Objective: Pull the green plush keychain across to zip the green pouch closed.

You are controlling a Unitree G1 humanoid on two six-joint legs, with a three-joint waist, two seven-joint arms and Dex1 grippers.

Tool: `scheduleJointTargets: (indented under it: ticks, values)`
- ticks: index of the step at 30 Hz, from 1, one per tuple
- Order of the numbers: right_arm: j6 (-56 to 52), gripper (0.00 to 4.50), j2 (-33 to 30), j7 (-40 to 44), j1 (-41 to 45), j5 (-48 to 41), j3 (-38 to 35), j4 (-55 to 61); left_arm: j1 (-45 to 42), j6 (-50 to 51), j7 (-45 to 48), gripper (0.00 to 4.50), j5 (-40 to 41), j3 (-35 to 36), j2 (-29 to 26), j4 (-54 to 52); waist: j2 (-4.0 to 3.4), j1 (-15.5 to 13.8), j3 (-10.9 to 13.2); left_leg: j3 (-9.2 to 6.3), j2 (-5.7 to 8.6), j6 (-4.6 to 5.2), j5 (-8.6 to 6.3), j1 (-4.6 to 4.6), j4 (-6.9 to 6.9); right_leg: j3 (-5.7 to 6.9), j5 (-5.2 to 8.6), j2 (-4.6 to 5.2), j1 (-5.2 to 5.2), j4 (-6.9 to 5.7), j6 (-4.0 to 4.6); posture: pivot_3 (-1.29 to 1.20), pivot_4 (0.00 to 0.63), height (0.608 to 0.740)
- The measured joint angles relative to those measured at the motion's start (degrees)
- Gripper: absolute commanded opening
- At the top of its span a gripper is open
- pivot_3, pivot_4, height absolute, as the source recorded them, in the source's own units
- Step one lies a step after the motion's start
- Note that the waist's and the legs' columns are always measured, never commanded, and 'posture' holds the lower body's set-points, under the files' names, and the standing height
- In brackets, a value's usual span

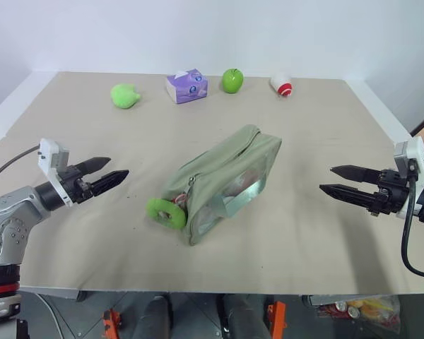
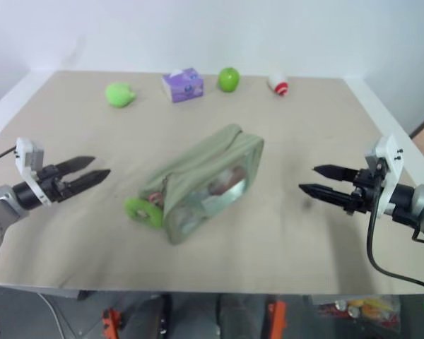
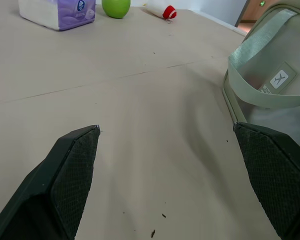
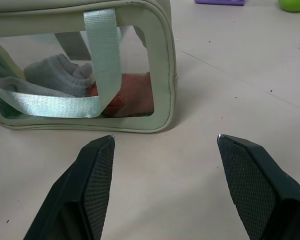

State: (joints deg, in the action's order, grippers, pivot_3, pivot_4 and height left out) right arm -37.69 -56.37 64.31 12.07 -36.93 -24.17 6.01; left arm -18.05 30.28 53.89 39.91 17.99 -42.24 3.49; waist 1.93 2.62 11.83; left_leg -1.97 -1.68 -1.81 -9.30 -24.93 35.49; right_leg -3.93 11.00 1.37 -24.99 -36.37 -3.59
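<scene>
**Handling Notes: Keychain, Pouch and End Effector State**

The green plush keychain (image 1: 165, 212) lies on the desk (image 1: 318, 233) at the near end of the green pouch (image 1: 222, 181), touching it at the 8 o'clock corner. It is a fuzzy ring, judged soft, light and easily squashed. A pinch across one side of the ring, or a finger hooked through its hole, is likely to hold; the fuzz gives good friction. It appears fixed to the zipper pull, so it should be drawn along the zipper line, toward 1 o'clock.

The pouch sits near the desk centre, its long axis running from 7 o'clock to 1 o'clock. The fabric looks limp and the body light, with soft items visible behind the clear window in the right wrist view. It is likely to slide or buckle under the pull, so the far end or the fabric strap (image 4: 101, 60) probably needs bracing.

The left end effector (image 1: 112, 171) hovers at 9 o'clock of the keychain, apart from it, fingers spread wide, holding nothing. The right end effector (image 1: 334, 179) hovers at 3 o'clock of the pouch, well apart, fingers parted, holding nothing.

Along the far edge stand a plush lump (image 1: 125, 96), a purple tissue pack (image 1: 186, 86) and an apple (image 1: 232, 80).
</scene>
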Motion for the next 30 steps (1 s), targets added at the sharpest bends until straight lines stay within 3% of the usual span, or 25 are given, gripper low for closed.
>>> scheduleJointTargets:
  ticks: [5,10,12,14,17,21,30]
  values:
    - [1.0,3.37,-0.7,0.4,4.9,0.7,2.7,-0.2,-0.4,0.2,1.7,4.43,-0.6,-1.0,-1.2,-1.1,0.0,0.2,0.0,0.27,-0.05,0.0,0.0,-0.07,0.0,-0.2,-0.09,-0.02,-0.21,-0.04,-0.05,0.0,0.15,0.74]
    - [5.2,3.37,-5.3,5.5,18.9,3.1,9.3,-2.3,-5.3,3.4,3.1,4.43,3.4,-0.4,-2.3,-6.7,0.01,0.0,0.0,0.29,-0.11,0.01,0.01,-0.08,0.05,-0.15,-0.15,-0.04,-0.17,-0.03,-0.09,0.0,0.15,0.74]
    - [6.0,3.37,-5.5,7.1,21.8,3.8,11.5,-3.6,-6.5,4.2,3.3,4.43,4.8,0.2,-2.9,-7.7,0.01,0.1,0.0,0.32,-0.11,0.0,0.01,-0.08,0.09,-0.16,-0.15,-0.03,-0.16,-0.03,-0.09,0.0,0.15,0.74]
    - [8.2,3.37,-5.5,12.6,32.6,6.0,18.1,-6.5,-11.2,6.3,5.7,4.43,8.4,0.6,-5.6,-10.5,-0.04,0.2,0.1,0.48,-0.11,0.0,0.01,-0.21,0.11,-0.25,-0.2,0.01,-0.33,-0.03,-0.16,0.0,0.15,0.74]
    - [10.6,3.37,-5.5,17.1,39.1,7.3,21.3,-7.1,-12.9,7.2,8.1,4.43,10.8,1.0,-8.0,-13.8,-0.05,0.3,0.0,0.49,-0.14,-0.06,-0.05,-0.13,0.0,-0.23,-0.07,-0.01,-0.3,-0.02,-0.04,0.0,0.15,0.74]
    - [15.5,3.37,-2.0,24.1,43.7,10.8,29.5,-7.9,-14.8,9.7,9.4,4.43,13.8,0.0,-8.5,-16.8,-0.04,0.3,0.0,0.46,-0.16,-0.08,-0.08,-0.19,-0.01,-0.2,-0.01,-0.04,-0.33,-0.04,-0.06,0.0,0.15,0.74]
    - [24.5,3.37,5.3,25.4,51.3,14.2,42.9,-8.7,-16.6,12.7,8.5,4.43,18.9,-2.2,-7.5,-22.3,-0.04,0.2,0.0,0.42,-0.15,-0.09,-0.06,-0.15,0.27,-0.2,-0.02,-0.06,-0.31,-0.38,-0.06,0.0,0.15,0.74]
